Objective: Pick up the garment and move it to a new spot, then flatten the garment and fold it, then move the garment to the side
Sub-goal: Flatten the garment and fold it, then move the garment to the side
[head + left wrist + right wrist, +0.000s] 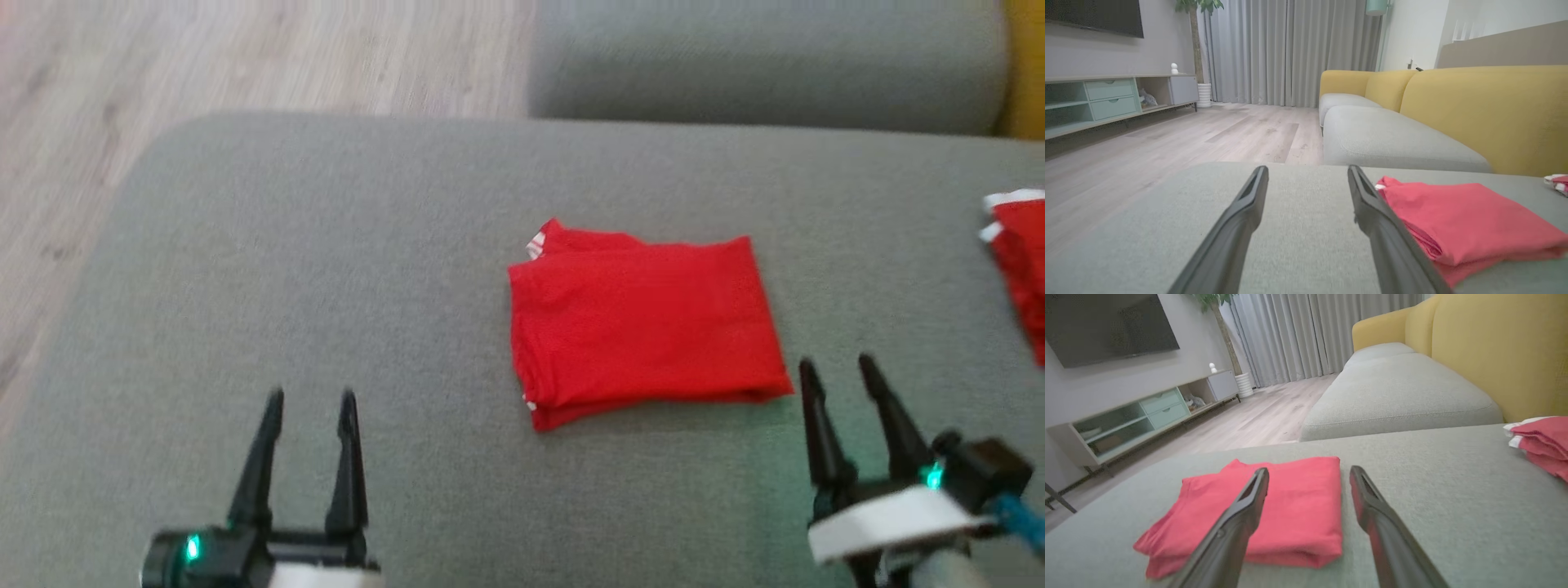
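Observation:
The red garment (641, 318) lies folded into a neat rectangle on the grey cushion (326, 245), a bit right of centre. My right gripper (837, 371) stands open just off its near right corner, touching nothing. Far to the garment's left, my left gripper (312, 400) is open over bare cushion. In the left wrist view the garment (1457, 216) sits right of the open left gripper (1308, 169). The right wrist view has the garment (1290, 506) under and left of the open right gripper (1309, 470).
A second red and white piece of clothing (1020, 261) lies at the cushion's right edge, also seen as the clothing (1541, 443) in the right wrist view. Wood floor (163, 73) borders the cushion's left and far sides. A yellow sofa back (1486, 110) rises behind.

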